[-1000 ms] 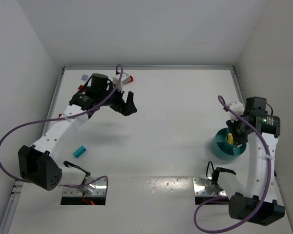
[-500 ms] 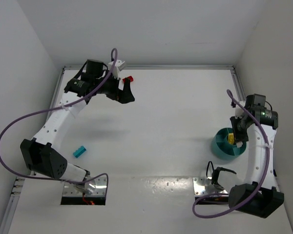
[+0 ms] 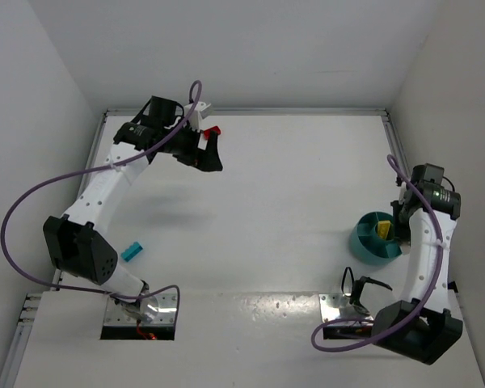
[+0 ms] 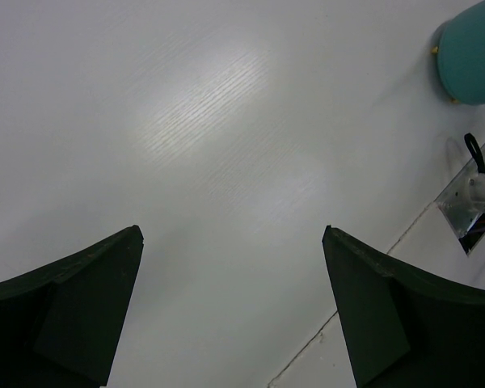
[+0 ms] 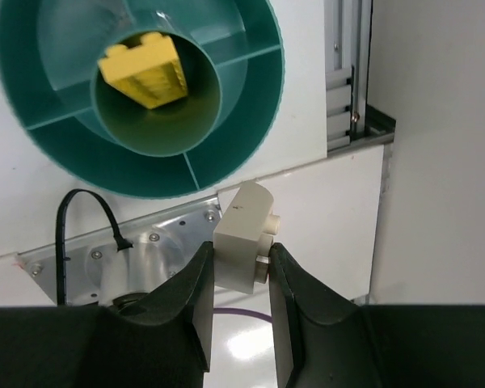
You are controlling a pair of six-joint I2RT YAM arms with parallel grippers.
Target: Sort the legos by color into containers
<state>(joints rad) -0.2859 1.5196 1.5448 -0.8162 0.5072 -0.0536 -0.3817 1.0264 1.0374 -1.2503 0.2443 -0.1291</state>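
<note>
Counts: four legos, one each of yellow, red, cyan and beige, plus one teal dish point(image 3: 365, 242) and two arms. The yellow lego point(image 5: 143, 71) lay inside the dish's central ring, and the outer compartments that showed in the right wrist view held nothing. The beige lego point(image 5: 244, 236) was pinched between the fingers of the right gripper point(image 5: 241, 252). Its jaws were nearly closed on it, at the dish's right rim. How high it sat above the table couldn't be told. The red lego point(image 3: 213, 130) sat far from the dish, across the table toward the far left corner, just beside the left gripper point(image 3: 205, 158). The cyan lego point(image 3: 131, 252) lay well left of the dish, about level with it, by the left arm's lower link. The left arm reached from its base up to the far left, away from the dish, with its wrist turned back toward the table centre. Its jaws were spread wide with nothing between them; the left wrist view showed only bare table between the fingers point(image 4: 73, 311), and the dish point(image 4: 473, 48) off in the corner. The right arm rose from its base and folded over the dish's right side, wrist pointing down at a slant.
</note>
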